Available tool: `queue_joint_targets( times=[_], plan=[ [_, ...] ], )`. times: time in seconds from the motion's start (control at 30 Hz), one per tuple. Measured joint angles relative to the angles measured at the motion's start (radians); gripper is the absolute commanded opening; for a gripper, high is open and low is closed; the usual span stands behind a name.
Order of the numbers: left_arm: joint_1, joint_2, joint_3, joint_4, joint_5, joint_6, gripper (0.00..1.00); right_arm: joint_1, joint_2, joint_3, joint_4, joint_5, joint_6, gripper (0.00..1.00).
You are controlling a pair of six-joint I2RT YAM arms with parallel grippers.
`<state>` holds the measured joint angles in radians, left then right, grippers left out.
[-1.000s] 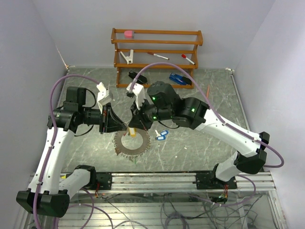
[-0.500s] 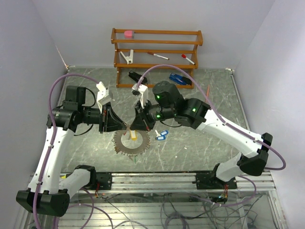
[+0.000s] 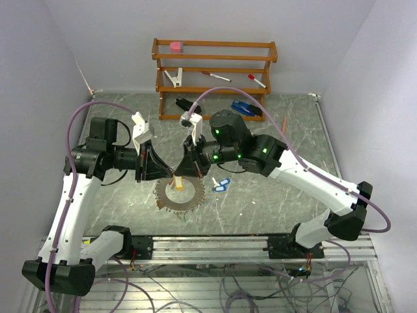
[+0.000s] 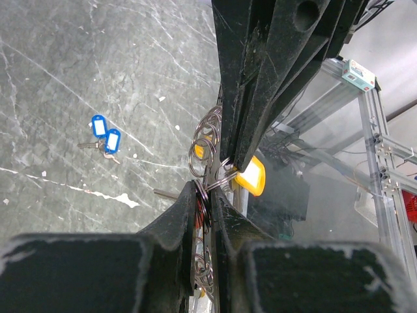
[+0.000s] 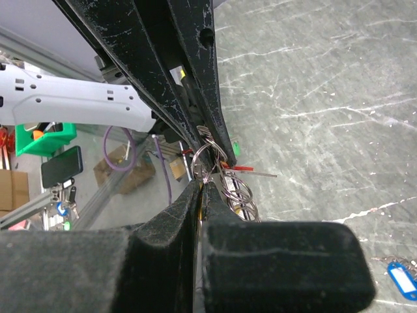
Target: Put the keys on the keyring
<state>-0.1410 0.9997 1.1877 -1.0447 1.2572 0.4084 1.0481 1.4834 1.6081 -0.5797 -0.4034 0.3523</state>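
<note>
Left fingers (image 4: 182, 222) pinch wire rings (image 4: 206, 134), right fingers (image 4: 241, 98) pinch the same bunch (image 4: 251, 177); labels on 2 blue tags (image 4: 105, 135) unreadable.

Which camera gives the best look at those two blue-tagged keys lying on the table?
The left wrist view: both blue-tagged keys lie whole and unobstructed. The top view shows them tiny; the right wrist view catches only one tag at its corner.

A yellow key tag (image 4: 251, 177), blue key tags (image 4: 106, 134), white-veined grey table (image 4: 78, 59).
</note>
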Motion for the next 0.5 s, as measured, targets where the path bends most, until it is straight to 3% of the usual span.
queue_joint_targets(
  times=[0.5],
  plan=[
    [0.000, 0.001, 0.000, -0.014, -0.010, 0.025, 0.07, 0.000, 0.000, 0.005, 0.004, -0.008, 0.037, 0.00]
  ],
)
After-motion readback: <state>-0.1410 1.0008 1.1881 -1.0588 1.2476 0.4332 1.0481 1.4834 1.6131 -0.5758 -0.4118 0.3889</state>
